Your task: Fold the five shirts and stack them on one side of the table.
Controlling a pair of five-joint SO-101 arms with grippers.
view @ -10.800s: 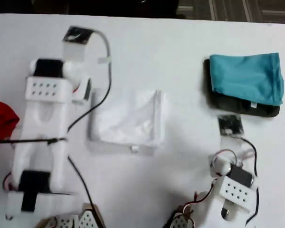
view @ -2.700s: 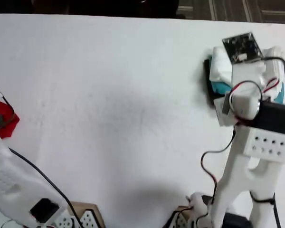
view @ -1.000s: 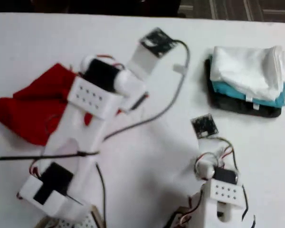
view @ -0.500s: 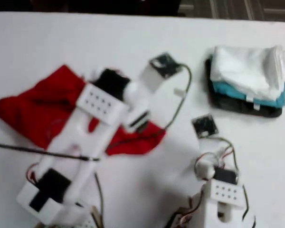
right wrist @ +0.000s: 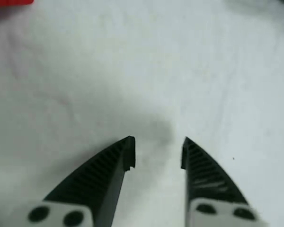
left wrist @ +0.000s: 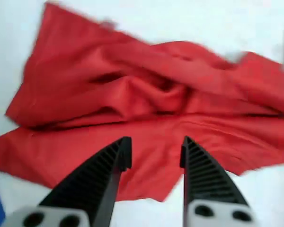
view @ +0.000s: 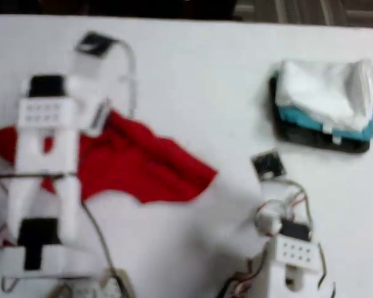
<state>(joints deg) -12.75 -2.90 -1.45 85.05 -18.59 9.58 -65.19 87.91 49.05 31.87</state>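
A white table (view: 193, 81) spans the high view, with a strip of dark floor (view: 298, 11) along the top edge. Five shirts lie on the table, a blue one just showing at the left edge. One loose red fabric shirt (view: 143, 164) is spread left of centre. Three are stacked at upper right: a folded white shirt (view: 323, 90) on a folded teal shirt (view: 317, 123) on a folded black shirt (view: 311, 139). There are two grippers. The left gripper (left wrist: 154, 151) hangs over the red shirt, jaws parted and holding nothing. The right gripper (right wrist: 157, 151) is likewise parted and unladen, over bare table.
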